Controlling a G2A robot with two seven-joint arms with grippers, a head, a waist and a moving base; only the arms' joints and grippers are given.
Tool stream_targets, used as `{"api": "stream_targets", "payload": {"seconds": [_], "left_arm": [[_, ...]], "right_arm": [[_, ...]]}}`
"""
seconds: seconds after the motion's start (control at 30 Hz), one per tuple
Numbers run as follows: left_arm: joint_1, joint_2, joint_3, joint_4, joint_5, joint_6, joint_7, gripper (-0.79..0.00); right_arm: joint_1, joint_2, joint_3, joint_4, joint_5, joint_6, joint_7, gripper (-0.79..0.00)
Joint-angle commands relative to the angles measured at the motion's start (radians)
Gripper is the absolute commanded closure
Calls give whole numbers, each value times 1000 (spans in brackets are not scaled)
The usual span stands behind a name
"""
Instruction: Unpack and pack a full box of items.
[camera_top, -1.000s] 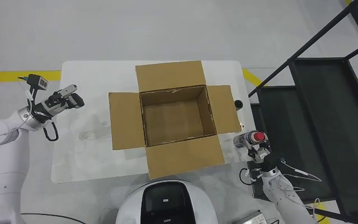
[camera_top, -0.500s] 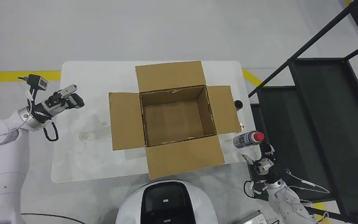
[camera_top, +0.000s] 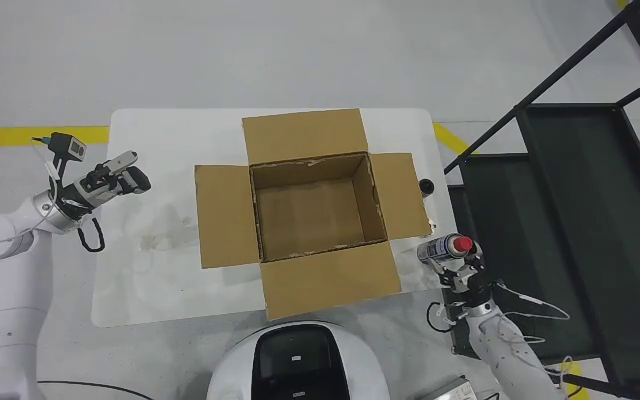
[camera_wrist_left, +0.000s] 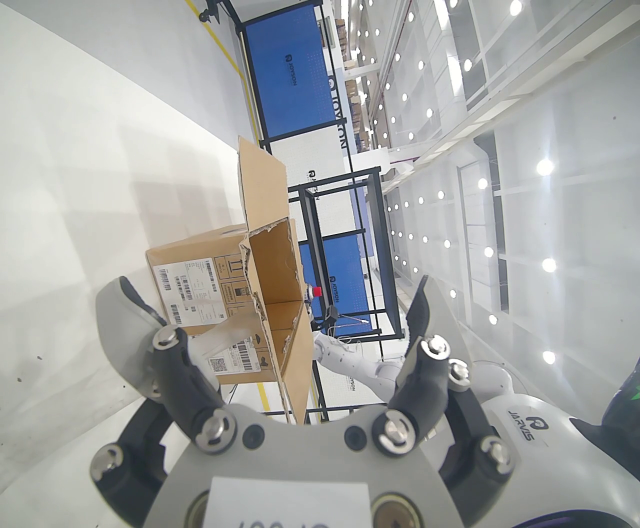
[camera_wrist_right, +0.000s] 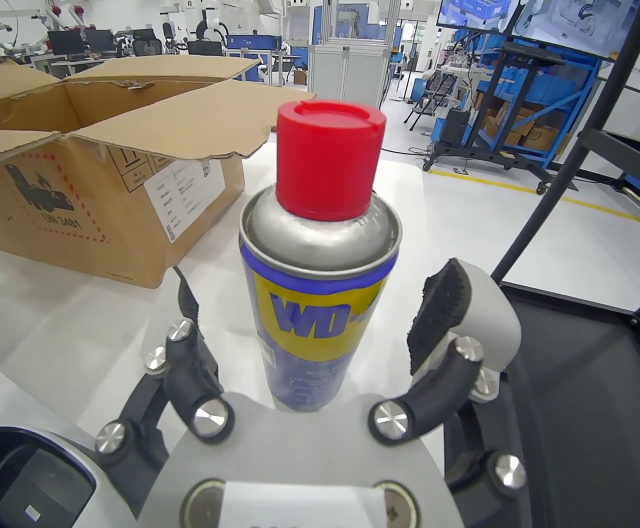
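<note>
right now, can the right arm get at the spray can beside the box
Probably yes: the right gripper is open on either side of the upright spray can, and nothing lies between them.

White table (camera_top: 160, 160) — open box (camera_top: 315, 215), spray can (camera_top: 443, 247)

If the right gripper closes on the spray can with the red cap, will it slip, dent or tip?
The spray can looks metal, so it is probably stiff and unlikely to dent. Its smooth round wall may slip between the open jaws of the right gripper. Tall and narrow, standing near the table edge, it could tip if pushed high.
</note>
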Motion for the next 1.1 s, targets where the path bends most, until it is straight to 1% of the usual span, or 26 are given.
{"api": "stream_targets", "payload": {"seconds": [0.0,0.03,0.1,0.13,0.3,0.43,0.53,0.6,0.77,0.8,0.93,1.07], "left_arm": [[0,0,0,0,0,0,0,-785],[0,0,0,0,0,0,0,-785],[0,0,0,0,0,0,0,-785],[0,0,0,0,0,0,0,-785],[0,0,0,0,0,0,0,-785],[0,0,0,0,0,0,0,-785],[0,0,0,0,0,0,0,-785],[0,0,0,0,0,0,0,-785],[0,0,0,0,0,0,0,-785],[0,0,0,0,0,0,0,-785],[0,0,0,0,0,0,0,-785],[0,0,0,0,0,0,0,-785]], "right_arm": [[9,0,-2,8,4,-7,4,-785],[13,-1,-3,13,6,-13,4,-745],[21,-1,-5,21,11,-21,6,-225],[24,-1,-7,25,13,-23,8,0],[39,-5,-12,45,36,-38,17,0],[34,-3,-17,40,35,-61,2,0],[3,9,-9,3,4,-61,-41,0],[-41,21,8,-46,-11,-73,-80,0],[-188,56,86,-266,-22,-66,-82,0],[-217,63,108,-318,-34,-48,-74,0],[-316,81,178,-529,-64,0,14,0],[-365,87,234,-701,-62,57,110,0]]}}
